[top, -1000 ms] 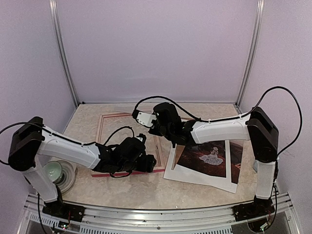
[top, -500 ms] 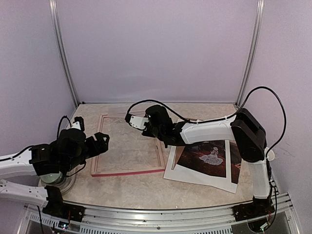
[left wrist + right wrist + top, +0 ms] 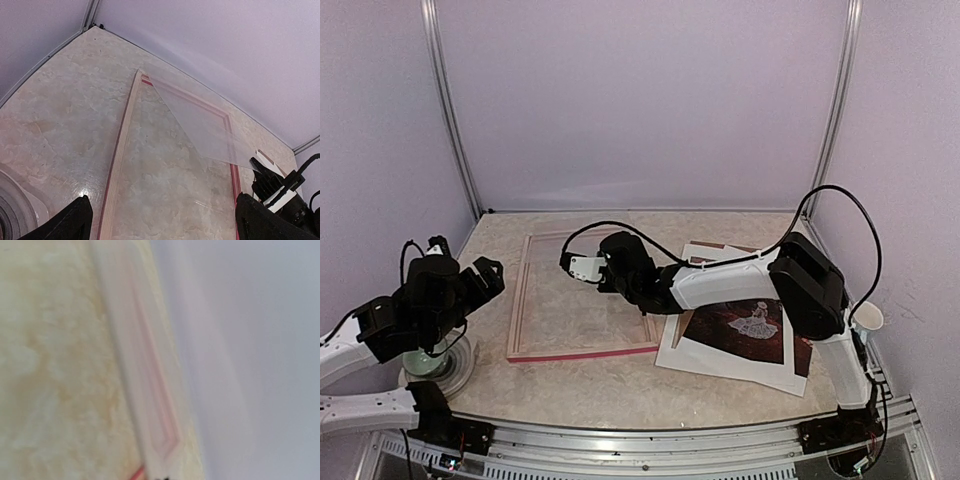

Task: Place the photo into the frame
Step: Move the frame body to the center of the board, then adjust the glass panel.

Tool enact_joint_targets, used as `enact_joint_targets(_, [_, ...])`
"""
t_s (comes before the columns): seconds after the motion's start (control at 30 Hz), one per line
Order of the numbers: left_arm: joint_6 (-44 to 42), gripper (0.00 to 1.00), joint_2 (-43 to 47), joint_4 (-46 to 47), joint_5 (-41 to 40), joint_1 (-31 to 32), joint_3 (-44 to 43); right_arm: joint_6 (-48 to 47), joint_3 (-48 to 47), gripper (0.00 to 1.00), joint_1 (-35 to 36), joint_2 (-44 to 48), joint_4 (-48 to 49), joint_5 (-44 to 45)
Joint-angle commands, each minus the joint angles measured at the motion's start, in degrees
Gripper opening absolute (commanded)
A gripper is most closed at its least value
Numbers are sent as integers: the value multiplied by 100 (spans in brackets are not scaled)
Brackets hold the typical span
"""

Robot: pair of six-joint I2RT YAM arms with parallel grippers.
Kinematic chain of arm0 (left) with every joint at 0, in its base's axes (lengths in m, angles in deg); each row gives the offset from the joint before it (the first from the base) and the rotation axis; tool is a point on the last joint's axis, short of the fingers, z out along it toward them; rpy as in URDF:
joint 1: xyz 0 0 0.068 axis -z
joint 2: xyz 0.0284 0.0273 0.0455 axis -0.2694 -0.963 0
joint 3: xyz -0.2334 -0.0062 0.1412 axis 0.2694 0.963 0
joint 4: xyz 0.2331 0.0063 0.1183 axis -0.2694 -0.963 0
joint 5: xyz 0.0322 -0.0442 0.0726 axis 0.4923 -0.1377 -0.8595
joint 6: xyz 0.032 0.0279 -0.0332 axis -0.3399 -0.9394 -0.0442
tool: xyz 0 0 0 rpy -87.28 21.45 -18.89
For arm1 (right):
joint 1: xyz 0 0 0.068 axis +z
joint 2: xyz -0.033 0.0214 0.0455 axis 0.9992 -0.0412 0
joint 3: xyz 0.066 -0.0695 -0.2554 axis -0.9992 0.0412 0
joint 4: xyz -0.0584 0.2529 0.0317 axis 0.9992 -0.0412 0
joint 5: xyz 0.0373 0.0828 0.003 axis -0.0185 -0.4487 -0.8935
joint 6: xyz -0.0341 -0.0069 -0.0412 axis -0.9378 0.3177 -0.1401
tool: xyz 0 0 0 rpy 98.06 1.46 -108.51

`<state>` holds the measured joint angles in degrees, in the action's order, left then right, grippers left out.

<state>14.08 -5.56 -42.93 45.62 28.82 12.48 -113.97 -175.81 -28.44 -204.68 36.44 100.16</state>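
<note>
Left arm folded low at the bench's (image 3: 582, 392) left edge, elbow tucked. Left claw (image 3: 492, 274) spread wide, holding nothing, off the frame's left rail.

Right arm stretched long and low across the middle, forearm over the frame's right rail. Right claw (image 3: 570, 263) pressed together on a corner of the clear sheet (image 3: 200, 125), which tilts up over the frame's opening.

The frame (image 3: 582, 351) lies flat, left of centre, bare bench showing through it.

The photo (image 3: 745, 325) lies face up on a white sheet (image 3: 720, 362) at front right, just beside the frame's right rail.

Open bench along the front edge and left of the frame.
</note>
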Motion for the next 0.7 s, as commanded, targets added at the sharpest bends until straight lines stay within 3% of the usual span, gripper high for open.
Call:
enact_joint_targets(0.0, [-140, 99, -5, -42, 79, -129, 92, -295, -119, 0, 203, -273, 263, 343])
enact_joint_targets(0.5, [-255, 99, 216, -44, 158, -380, 108, -78, -54, 0, 690, -636, 106, 1209])
enact_joint_targets(0.67, [-216, 99, 253, -32, 204, -384, 172, -316, 191, 0, 815, -735, 594, 1502])
